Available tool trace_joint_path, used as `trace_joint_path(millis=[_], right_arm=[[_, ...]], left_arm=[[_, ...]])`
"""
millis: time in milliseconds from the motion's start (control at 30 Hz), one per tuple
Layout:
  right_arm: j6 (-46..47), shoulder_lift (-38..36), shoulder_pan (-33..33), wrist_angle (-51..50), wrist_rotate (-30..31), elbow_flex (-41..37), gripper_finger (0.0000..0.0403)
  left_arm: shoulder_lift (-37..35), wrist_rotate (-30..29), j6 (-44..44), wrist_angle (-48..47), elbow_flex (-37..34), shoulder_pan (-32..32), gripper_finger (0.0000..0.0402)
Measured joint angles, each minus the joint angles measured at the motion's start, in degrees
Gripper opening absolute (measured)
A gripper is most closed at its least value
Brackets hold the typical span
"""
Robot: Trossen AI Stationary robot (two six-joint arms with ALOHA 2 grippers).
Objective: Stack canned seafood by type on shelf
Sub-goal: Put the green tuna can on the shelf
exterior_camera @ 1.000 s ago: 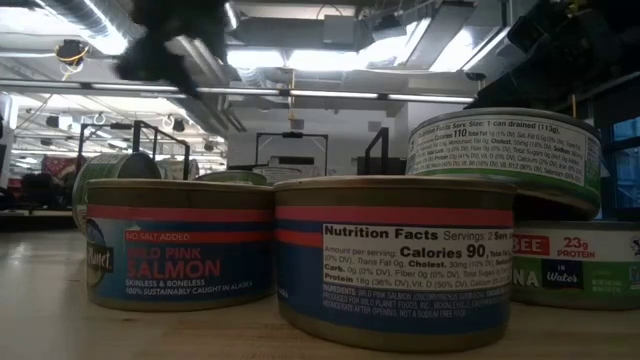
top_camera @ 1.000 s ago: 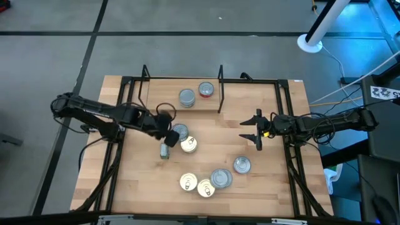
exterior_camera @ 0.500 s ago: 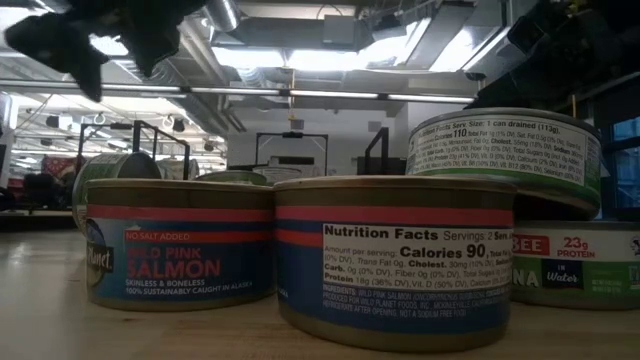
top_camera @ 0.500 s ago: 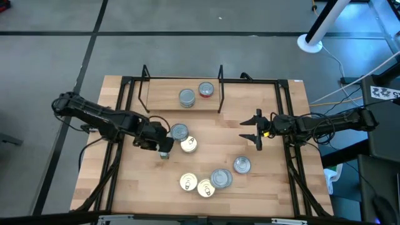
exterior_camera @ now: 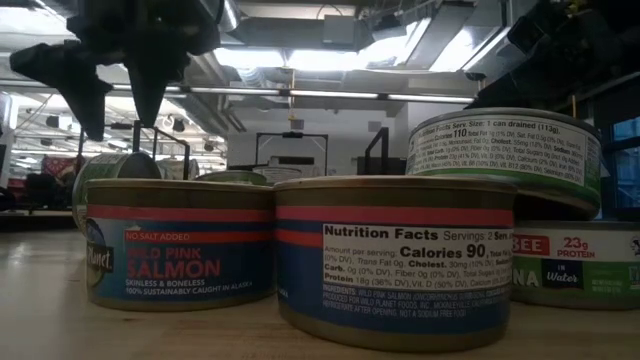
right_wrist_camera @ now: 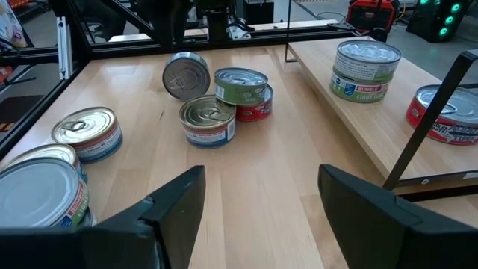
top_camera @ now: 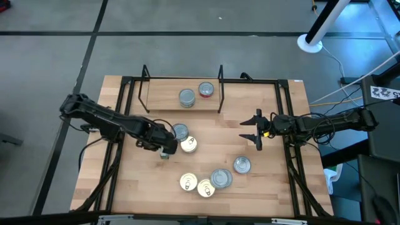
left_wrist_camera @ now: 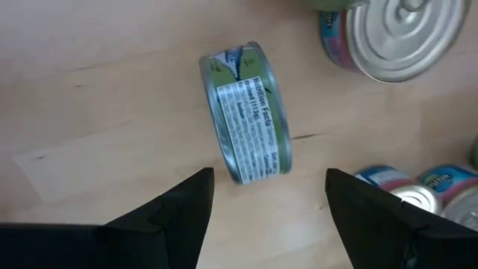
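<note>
Canned seafood is spread over the table. A green-label can (left_wrist_camera: 246, 112) stands on its rim on the wood, also seen at the can on edge (top_camera: 164, 154). My left gripper (left_wrist_camera: 269, 202) hangs open just above it, pointing down, touching nothing; the low view shows this gripper (exterior_camera: 115, 95) at upper left. Three cans (top_camera: 179, 132) (top_camera: 189, 145) lie beside it, and several more (top_camera: 212, 180) sit near the front edge. The shelf (top_camera: 164, 100) at the back holds three cans (top_camera: 187, 97) (top_camera: 206, 90). My right gripper (top_camera: 255, 129) waits open at the right.
The shelf's black uprights (top_camera: 220, 87) and the black frame rails (top_camera: 125, 94) border the work area. In the low view, salmon cans (exterior_camera: 180, 245) (exterior_camera: 395, 260) stand close in front. Bare wood lies between the shelf and my right gripper (right_wrist_camera: 261, 194).
My left gripper has come down and toward the table's near edge, rolling its wrist as it went, and now points down over the can on its rim. Its fingers have stayed open. No can has moved.
</note>
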Motion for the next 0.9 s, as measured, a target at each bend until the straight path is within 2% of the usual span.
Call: trace_joint_path(millis=[500, 700, 800, 900], right_arm=[[0.0, 0.0, 0.0, 0.0, 0.0, 0.0, 0.0260], [0.0, 0.0, 0.0, 0.0, 0.0, 0.0, 0.0260], [0.0, 0.0, 0.0, 0.0, 0.0, 0.0, 0.0260], [0.0, 0.0, 0.0, 0.0, 0.0, 0.0, 0.0260]], left_arm=[[7.3, -0.1, 1.2, 0.0, 0.0, 0.0, 0.0253], [9.6, -0.1, 4.6, 0.3, 0.0, 0.3, 0.0252], [9.8, -0.1, 6.2, 0.9, 0.0, 0.6, 0.0237], [9.6, 0.1, 7.6, 1.4, 0.0, 0.7, 0.0200]])
